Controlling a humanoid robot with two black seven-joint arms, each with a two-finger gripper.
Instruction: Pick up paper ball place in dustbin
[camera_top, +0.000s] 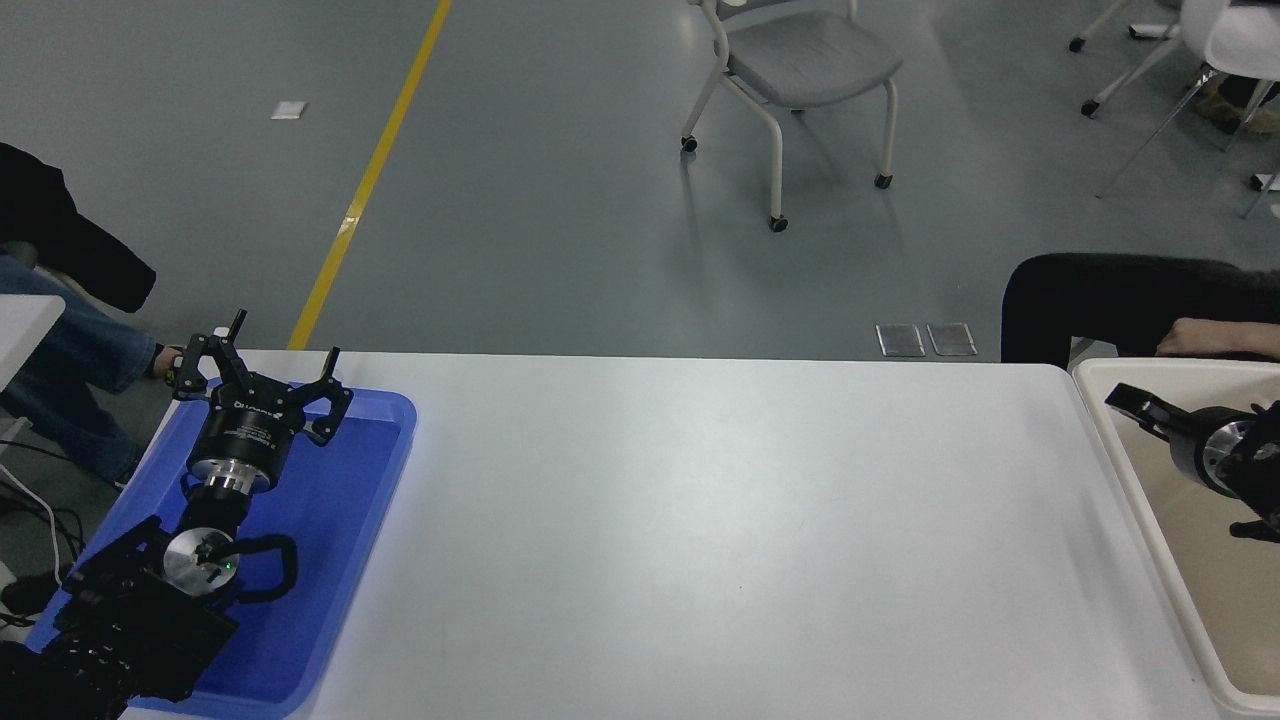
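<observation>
Your right gripper (1125, 397): over the dustbin (1100, 425), fingers' state unreadable, likely holding nothing | paper ball: hidden from you | your left gripper (262, 372): fingers spread, parked over blue tray (375, 480) on tabletop (700, 520).

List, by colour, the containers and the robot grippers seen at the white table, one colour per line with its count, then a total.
Blue: 1, the blue tray
Cream-white: 1, the dustbin
Black: 2, the left gripper and the right gripper
Total: 4
</observation>
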